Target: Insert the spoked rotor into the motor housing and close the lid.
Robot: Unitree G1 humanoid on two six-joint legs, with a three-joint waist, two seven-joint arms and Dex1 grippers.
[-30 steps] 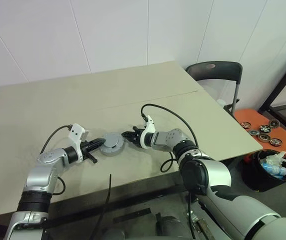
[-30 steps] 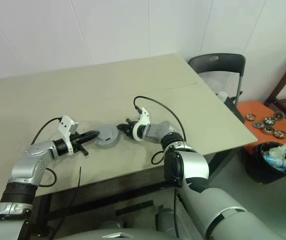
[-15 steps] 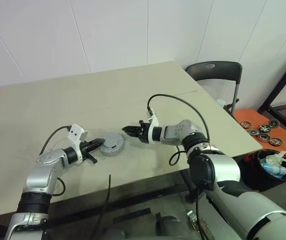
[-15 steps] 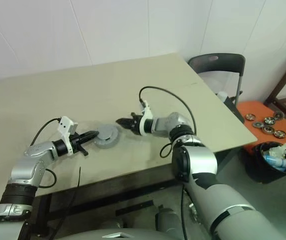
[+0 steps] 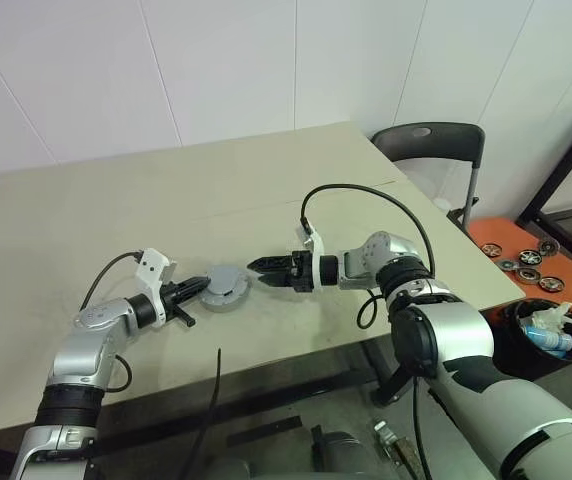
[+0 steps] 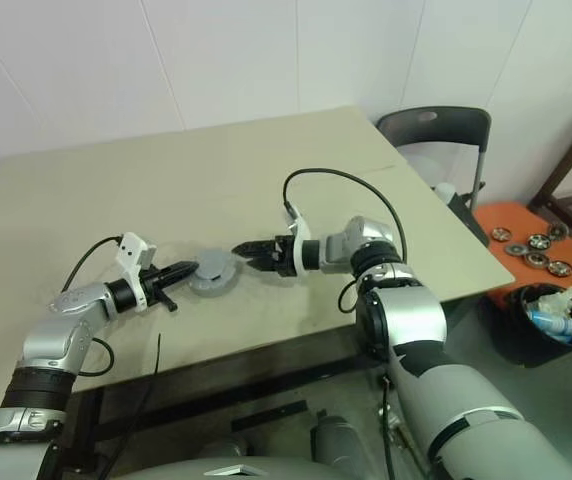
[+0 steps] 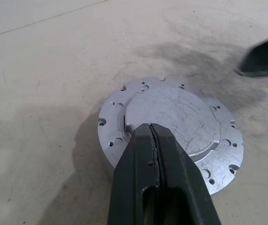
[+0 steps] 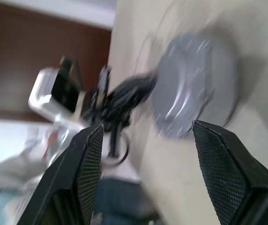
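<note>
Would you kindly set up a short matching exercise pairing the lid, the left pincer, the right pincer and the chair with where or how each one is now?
Things:
1. lid
2. left pincer
3. right pincer
4. chair

States:
a. open, just clear of the housing
b. beyond the table's far right corner
c. closed flat on the housing
d. shut, tips on the lid

Pairs: 1-c, 2-d, 3-a, 4-b
</note>
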